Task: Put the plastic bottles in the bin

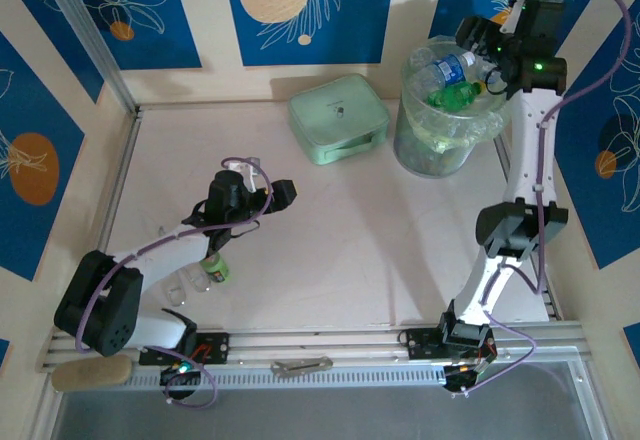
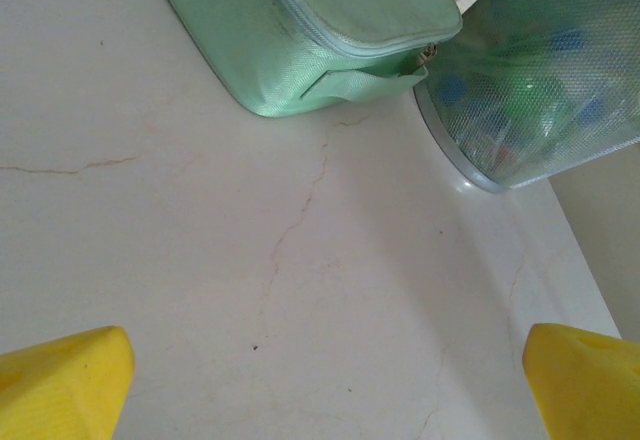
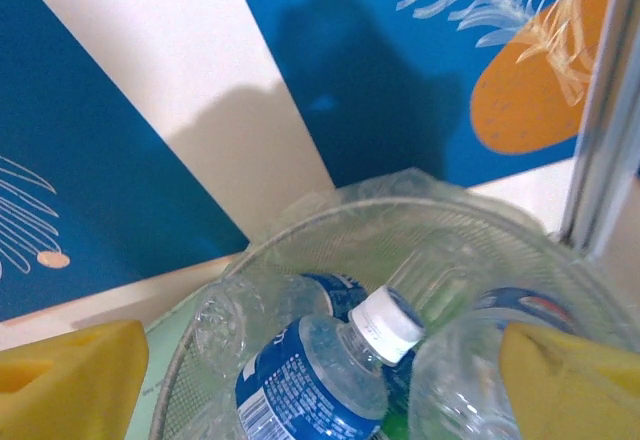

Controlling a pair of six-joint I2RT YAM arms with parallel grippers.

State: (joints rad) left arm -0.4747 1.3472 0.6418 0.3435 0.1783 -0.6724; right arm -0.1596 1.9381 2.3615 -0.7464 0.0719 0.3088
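My left gripper (image 2: 320, 390) stands wide open and holds nothing. Its two yellow left fingers (image 2: 60, 380) sit far apart, with bare white table (image 2: 200, 260) between them. Ahead of these jaws and a little to the left lies the mint-green zip case (image 2: 320, 30). Ahead and to the right, just beside the case, stands the bin (image 2: 540, 90), with blurs of blue and green showing through its translucent wall. From above, these jaws hang over the open middle of the table. Behind them, close to my left forearm, a green bottle (image 1: 215, 268) and clear bottles (image 1: 185, 285) lie on the table, well apart from the bin.

My right gripper (image 3: 322, 360) hangs over the mouth of the bin with its jaws well apart. The yellow right fingers (image 3: 70, 380) stand at either side and clamp nothing. Below the gap between them a blue-labelled bottle (image 3: 300, 395) lies in the bin, its white cap (image 3: 388, 325) tilted up toward the right-hand finger. The bottle is far narrower than the gap, and neither pad presses on it. Under the right-hand finger sits a clear bottle with a blue band (image 3: 465, 370); I cannot tell whether the pad touches it. Toward the left-hand finger lies another clear bottle (image 3: 230, 320). The crinkled bag liner (image 3: 400, 195) rises along the bin's far rim, beyond the jaws. Behind it stands the blue wall panel (image 3: 420, 80) with an orange disc.
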